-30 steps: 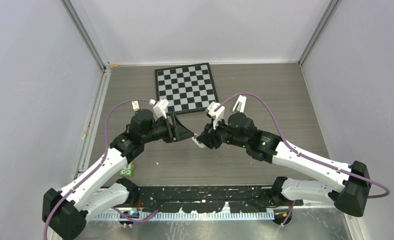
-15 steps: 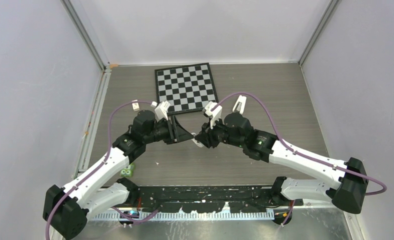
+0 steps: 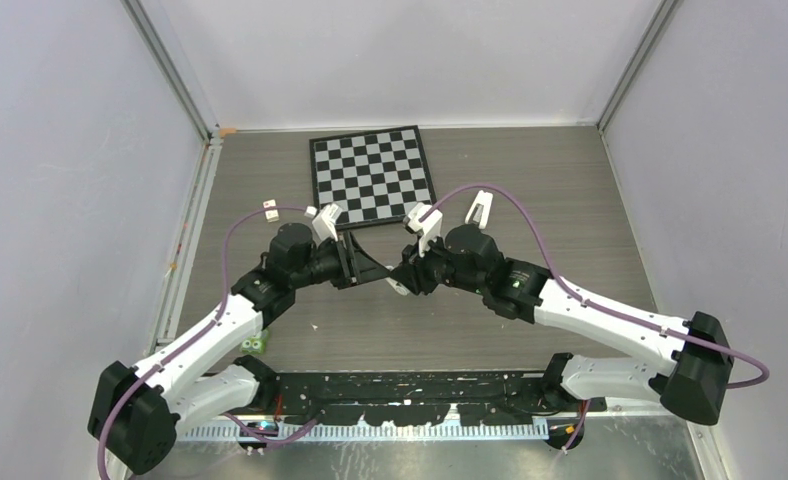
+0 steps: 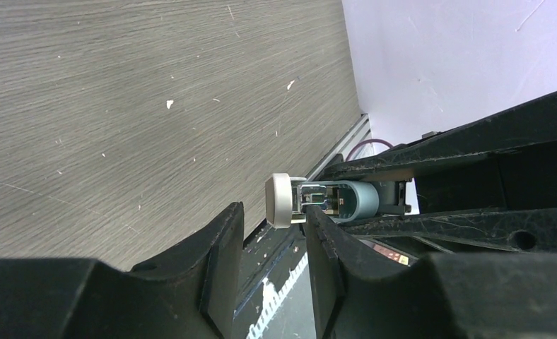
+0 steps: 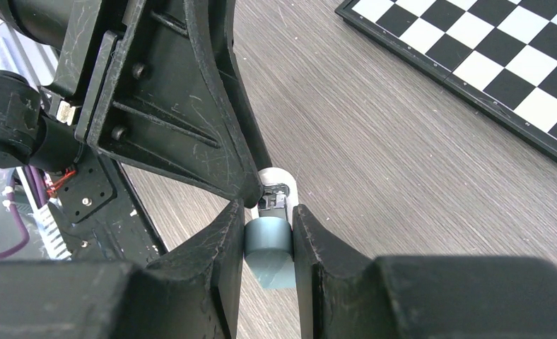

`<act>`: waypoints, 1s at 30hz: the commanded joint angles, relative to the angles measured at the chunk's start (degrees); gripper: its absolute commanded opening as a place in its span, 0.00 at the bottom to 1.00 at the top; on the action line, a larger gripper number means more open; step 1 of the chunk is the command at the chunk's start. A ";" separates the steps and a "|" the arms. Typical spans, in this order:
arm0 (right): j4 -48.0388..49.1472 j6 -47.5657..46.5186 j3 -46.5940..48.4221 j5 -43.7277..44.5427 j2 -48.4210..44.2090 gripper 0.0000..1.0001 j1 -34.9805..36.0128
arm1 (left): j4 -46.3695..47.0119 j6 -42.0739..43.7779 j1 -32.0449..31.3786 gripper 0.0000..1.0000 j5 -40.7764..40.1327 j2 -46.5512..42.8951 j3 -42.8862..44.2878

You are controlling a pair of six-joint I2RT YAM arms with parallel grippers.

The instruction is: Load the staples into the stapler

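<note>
Stapler (image 5: 268,247) clamped in right gripper (image 5: 268,213) — left gripper (image 4: 272,212) half-open at white end, hold unclear.

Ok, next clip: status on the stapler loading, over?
Right tool shut on the stapler. Left tool open, straddling its white end. Staples not seen. Nothing blocking.

White-shelled arms (image 3: 195,345) carry black joints, looping purple cables (image 3: 226,240), and scuffed black fingers (image 4: 212,282) with seemingly recessed screws (image 5: 138,70)
</note>
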 commanded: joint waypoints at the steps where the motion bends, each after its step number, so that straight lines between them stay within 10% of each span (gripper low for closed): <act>1: 7.78 0.67 1.01 -2.87 0.14 0.20 0.52 | 4.49 -0.64 -0.29 0.39 0.08 0.40 -0.56; 5: 8.53 1.08 1.08 -3.32 0.85 0.20 0.55 | 6.74 -1.30 -0.24 0.35 -0.12 0.31 -1.18; 12: 8.79 1.68 0.06 -2.77 0.48 0.20 0.54 | 7.35 -0.99 -0.23 0.00 -2.51 -1.10 -2.61; 30: 4.07 1.79 -4.71 -2.15 -4.96 0.25 0.57 | -6.27 2.52 -0.20 0.00 -17.97 -8.52 -0.94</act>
